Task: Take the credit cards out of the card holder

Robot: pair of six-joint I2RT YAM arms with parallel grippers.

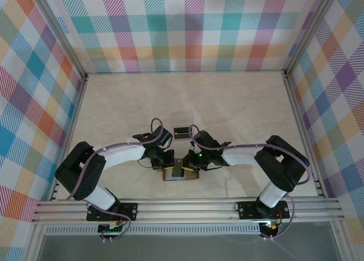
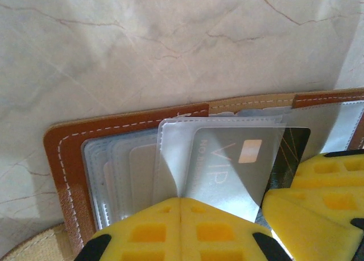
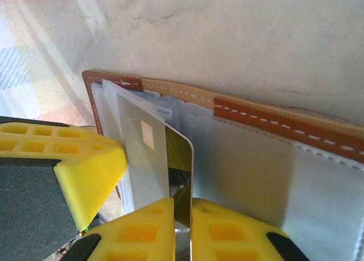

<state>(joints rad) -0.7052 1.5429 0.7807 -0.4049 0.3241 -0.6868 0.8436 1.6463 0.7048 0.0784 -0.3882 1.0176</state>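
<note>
The reddish-brown card holder (image 1: 181,174) lies open on the marble table between both grippers. My left gripper (image 2: 181,199) is shut on a clear pocket flap (image 2: 170,158) of the card holder (image 2: 65,153), holding it up. A dark credit card (image 3: 183,158) marked VIP with a chip stands partly out of that pocket. My right gripper (image 3: 183,207) is part open around the card's edge. In the left wrist view its bare dark end (image 2: 294,150) shows beside the right gripper's fingers (image 2: 318,204). A second credit card (image 1: 181,131), dark with a light band, lies flat on the table behind the grippers.
Checkered walls (image 1: 34,102) close in the table on three sides. An aluminium rail (image 1: 187,207) runs along the near edge by the arm bases. The marble surface (image 1: 187,96) stretches open behind the loose card. The left gripper's yellow finger (image 3: 68,158) sits close to the held card.
</note>
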